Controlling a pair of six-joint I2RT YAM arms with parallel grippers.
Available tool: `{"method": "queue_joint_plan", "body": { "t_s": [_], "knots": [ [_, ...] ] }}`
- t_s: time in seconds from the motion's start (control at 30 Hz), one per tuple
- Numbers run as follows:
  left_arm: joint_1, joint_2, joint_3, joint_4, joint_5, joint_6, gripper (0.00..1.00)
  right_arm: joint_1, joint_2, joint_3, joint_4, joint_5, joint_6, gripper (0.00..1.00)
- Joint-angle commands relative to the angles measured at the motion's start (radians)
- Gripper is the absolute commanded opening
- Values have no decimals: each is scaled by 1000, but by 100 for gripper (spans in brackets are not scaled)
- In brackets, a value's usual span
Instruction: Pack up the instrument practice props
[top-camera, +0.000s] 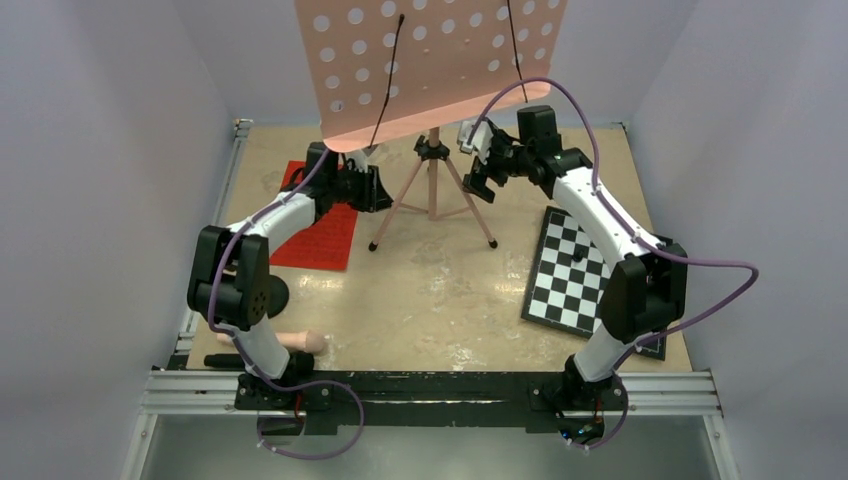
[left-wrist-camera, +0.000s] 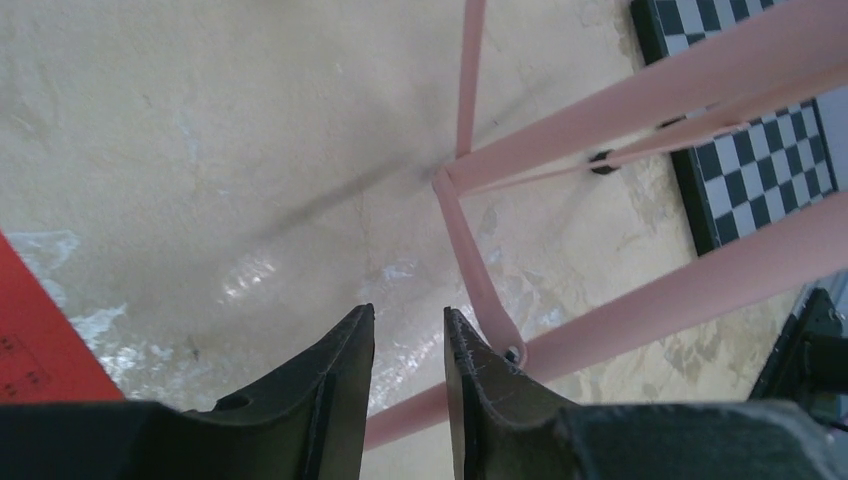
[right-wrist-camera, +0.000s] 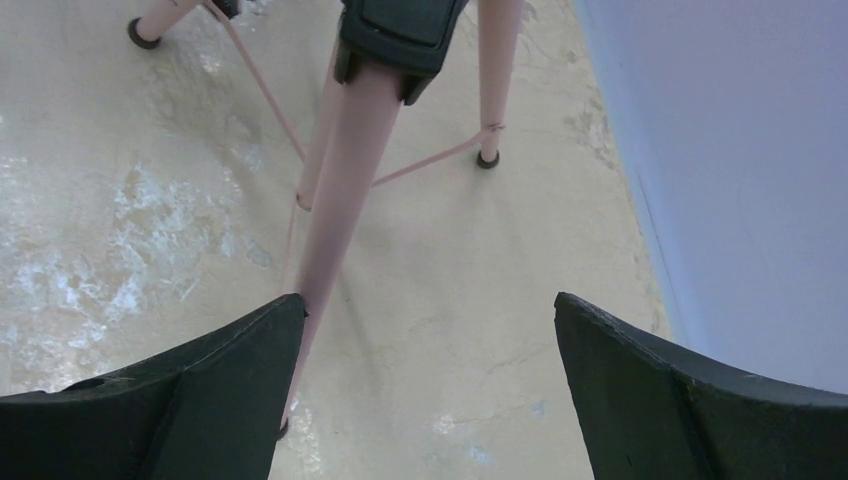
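The pink music stand (top-camera: 430, 60) stands at the back middle on its tripod legs (top-camera: 432, 200), its perforated desk up. My left gripper (top-camera: 378, 190) is just left of the tripod. In the left wrist view it (left-wrist-camera: 408, 312) is open by a narrow gap, with a pink leg (left-wrist-camera: 640, 310) passing beyond the fingertips and nothing gripped. My right gripper (top-camera: 478, 170) is at the tripod's right, wide open (right-wrist-camera: 428, 297), with a leg (right-wrist-camera: 350, 150) beside its left finger. Red sheet-music pages (top-camera: 322, 238) lie flat at the left. The pink rod (top-camera: 300, 342) lies near the left arm's base.
The black-and-white checkerboard (top-camera: 570, 270) lies at the right, under my right arm; it also shows in the left wrist view (left-wrist-camera: 760, 130). A black round base (top-camera: 272, 295) sits behind my left arm. Walls close in the back and both sides.
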Motion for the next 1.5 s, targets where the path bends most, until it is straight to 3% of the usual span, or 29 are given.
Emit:
{"method": "queue_joint_plan", "body": {
  "t_s": [0.0, 0.13, 0.23, 0.4, 0.57, 0.97, 1.47],
  "knots": [
    [-28, -15, 44, -128, 90, 44, 35, 6, 14, 89, -96, 85, -38, 99],
    [-55, -48, -39, -95, 135, 84, 35, -5, 6, 10, -9, 108, -71, 99],
    [-78, -49, -22, -184, 144, 165, 34, -5, -14, -27, 9, 109, -41, 99],
    [-110, -44, 22, -312, 180, 296, 35, -6, -142, -157, 6, 24, -44, 99],
    [-113, -42, 19, -370, 174, 349, 35, -4, -225, -283, -47, -116, -166, 99],
    [-204, -53, 10, -510, 235, 605, 34, 3, -52, -147, 104, 45, -105, 99],
    [-248, -91, 8, -575, 182, 669, 34, 3, 56, -69, 184, 198, -11, 99]
  ]
}}
